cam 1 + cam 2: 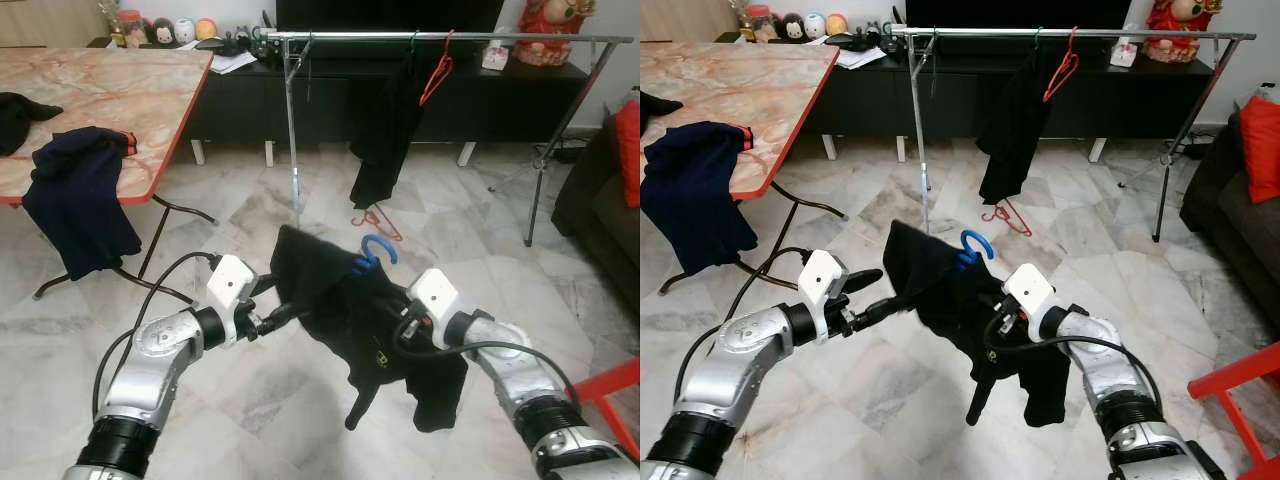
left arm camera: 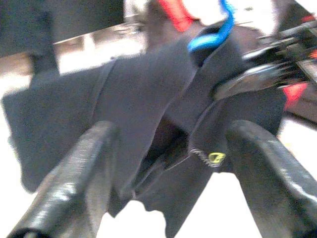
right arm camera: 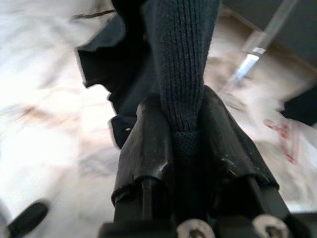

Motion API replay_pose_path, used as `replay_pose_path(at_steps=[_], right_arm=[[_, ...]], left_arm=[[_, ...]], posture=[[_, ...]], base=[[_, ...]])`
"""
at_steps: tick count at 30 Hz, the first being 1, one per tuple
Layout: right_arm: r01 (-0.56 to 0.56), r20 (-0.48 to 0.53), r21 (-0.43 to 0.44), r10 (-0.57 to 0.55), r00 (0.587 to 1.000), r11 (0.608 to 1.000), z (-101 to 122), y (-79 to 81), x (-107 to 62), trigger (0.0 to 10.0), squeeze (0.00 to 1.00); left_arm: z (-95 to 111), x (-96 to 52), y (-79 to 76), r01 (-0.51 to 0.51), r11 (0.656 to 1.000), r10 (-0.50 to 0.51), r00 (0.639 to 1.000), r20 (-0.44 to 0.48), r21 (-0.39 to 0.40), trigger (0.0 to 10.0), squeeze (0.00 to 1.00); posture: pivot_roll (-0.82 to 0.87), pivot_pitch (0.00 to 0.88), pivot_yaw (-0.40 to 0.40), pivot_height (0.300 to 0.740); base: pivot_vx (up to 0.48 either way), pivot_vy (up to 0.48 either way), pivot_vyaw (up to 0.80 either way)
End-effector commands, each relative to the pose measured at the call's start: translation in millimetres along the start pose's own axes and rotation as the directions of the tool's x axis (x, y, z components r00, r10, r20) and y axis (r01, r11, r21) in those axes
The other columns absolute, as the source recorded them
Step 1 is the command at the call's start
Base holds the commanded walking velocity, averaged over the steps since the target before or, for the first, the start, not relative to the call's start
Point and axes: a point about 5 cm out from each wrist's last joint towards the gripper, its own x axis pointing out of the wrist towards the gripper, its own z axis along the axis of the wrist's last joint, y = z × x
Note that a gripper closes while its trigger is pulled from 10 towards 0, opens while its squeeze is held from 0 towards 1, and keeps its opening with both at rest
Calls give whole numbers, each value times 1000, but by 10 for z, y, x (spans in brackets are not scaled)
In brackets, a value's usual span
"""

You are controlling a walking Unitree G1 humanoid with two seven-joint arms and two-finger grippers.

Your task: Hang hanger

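Observation:
A black garment on a blue hanger hangs in the air between my two arms, low over the marble floor. My right gripper is shut on a fold of its dark knit fabric, on the garment's right side. My left gripper is open at the garment's left edge; its two fingers stand wide apart with the cloth just beyond them. The silver clothes rail stands further ahead. It carries a black garment and a bare red hanger.
Another red hanger lies on the floor under the rail. A marble-topped table at the left has a navy garment draped over its edge. A dark sofa and a red chair stand on the right.

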Motion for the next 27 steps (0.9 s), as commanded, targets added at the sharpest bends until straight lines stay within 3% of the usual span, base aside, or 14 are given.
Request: replay_pose_path(at_steps=[1, 2, 6, 10, 13, 21, 27], right_arm=[[-60, 41, -47, 62, 997, 997, 104, -31, -38, 0, 0], [-81, 35, -54, 82, 996, 995, 105, -35, -54, 0, 0], [-227, 29, -77, 230, 973, 971, 146, -27, -141, 0, 0], [-276, 28, -85, 279, 960, 958, 167, -18, -156, 0, 0], [-364, 60, -88, 369, 927, 927, 245, 40, -137, 0, 0], [-504, 46, -79, 508, 860, 860, 249, 178, -141, 0, 0], [-494, -21, -69, 494, 869, 867, 123, 170, -207, 0, 0]], left_arm=[[55, -9, -66, 91, 996, -91, 996, -4, 7, 10000, 55], [55, -25, -77, 114, 993, -113, 993, -18, 14, 10000, 0], [75, -123, -125, 233, 972, -229, 969, -92, 36, 10000, 0], [60, -171, -169, 303, 953, -299, 945, -131, 14, 10000, 0], [-30, -175, -222, 356, 934, -350, 917, -191, -5, 10000, 0], [-7, -114, -237, 361, 932, -356, 916, -186, -7, 10000, 0], [290, -206, -246, 404, 914, -398, 910, -119, 36, 10000, 0]], posture=[[-42, 0, -39, 740], [-42, 0, -39, 740], [-42, 0, -47, 740], [-39, 0, -52, 740], [-34, 0, -61, 740], [-41, 0, -77, 740], [-47, 0, -80, 740]], base=[[0, 0, 0], [0, 0, 0], [0, 0, 0], [0, 0, 0], [0, 0, 0], [0, 0, 0], [0, 0, 0]])
